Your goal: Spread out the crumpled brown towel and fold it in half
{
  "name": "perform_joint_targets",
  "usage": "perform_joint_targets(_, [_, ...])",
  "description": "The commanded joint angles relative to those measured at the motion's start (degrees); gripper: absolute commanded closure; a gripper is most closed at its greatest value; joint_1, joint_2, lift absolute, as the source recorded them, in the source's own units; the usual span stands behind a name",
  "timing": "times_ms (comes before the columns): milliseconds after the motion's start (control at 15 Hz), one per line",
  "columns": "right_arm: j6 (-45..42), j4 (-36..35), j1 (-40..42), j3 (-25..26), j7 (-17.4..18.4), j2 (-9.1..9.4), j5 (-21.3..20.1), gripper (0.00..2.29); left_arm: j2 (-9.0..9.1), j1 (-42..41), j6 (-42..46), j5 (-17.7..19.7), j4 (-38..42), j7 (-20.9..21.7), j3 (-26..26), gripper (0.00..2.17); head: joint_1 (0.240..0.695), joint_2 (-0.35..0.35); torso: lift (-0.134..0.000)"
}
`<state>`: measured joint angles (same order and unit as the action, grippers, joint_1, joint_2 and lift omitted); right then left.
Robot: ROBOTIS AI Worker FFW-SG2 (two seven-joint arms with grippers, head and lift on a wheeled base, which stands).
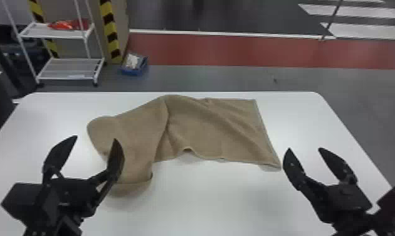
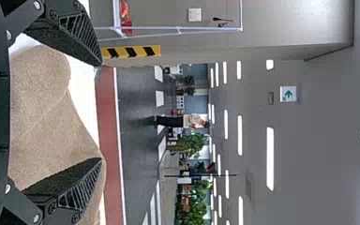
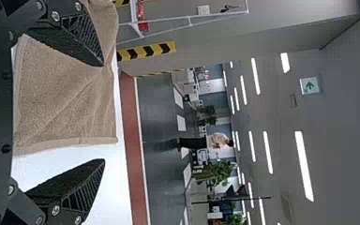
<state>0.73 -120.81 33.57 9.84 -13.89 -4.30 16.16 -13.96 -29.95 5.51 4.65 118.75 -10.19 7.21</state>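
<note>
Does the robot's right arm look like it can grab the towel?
Probably yes: the right gripper is open just beside the towel's near right corner, and nothing seems to be in between.

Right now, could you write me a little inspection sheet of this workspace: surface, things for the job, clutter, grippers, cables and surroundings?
Surface: white table, under the towel.
Job's things: brown towel, rumpled; left part bunched, right part flatter but creased; not yet folded in half.
Clutter: blue box with pale contents on the floor; red items on the rack's upper shelf.
Grippers: left gripper by the towel's left part, contact unclear; right gripper beyond its near right corner; both have open jaws.
Cables: nothing seen.
Surroundings: white rack, yellow-and-black stripes, red floor band.
</note>
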Motion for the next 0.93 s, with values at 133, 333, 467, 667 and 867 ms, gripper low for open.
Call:
perform_joint_targets(133, [-0.06, 1.1, -0.26, 0.09, 0.27, 0.0, -0.52, 0.17, 0.43, 1.91, -12.85, 0.8, -1.24, -0.53, 0.18, 0.22, 0.695, -0.077, -0.123])
perform_joint_targets(333, [-0.24, 1.1, 0.01, 0.26, 0.27, 0.0, -0.52, 0.17, 0.43, 2.7, -20.41, 1.24, -0.72, -1.41, -0.09, 0.22, 0.695, -0.07, -0.123])
perform_joint_targets(467, [-0.24, 1.01, 0.18, 0.26, 0.27, 0.0, -0.69, 0.17, 0.43, 2.7, -22.34, 1.33, -0.54, -1.41, -0.18, 0.33, 0.695, -0.067, -0.123])
perform_joint_targets(667, [-0.24, 1.28, 0.01, 0.18, 0.35, -0.09, -1.13, 0.17, 0.34, 2.7, -26.92, 1.24, 0.86, -1.49, -0.62, 0.33, 0.695, -0.061, -0.123])
perform_joint_targets(867, [-0.24, 1.54, -0.17, 0.09, 0.35, -0.18, -1.13, 0.17, 0.34, 2.44, -28.67, 0.45, 1.48, -2.37, -0.88, 0.33, 0.695, -0.054, -0.123])
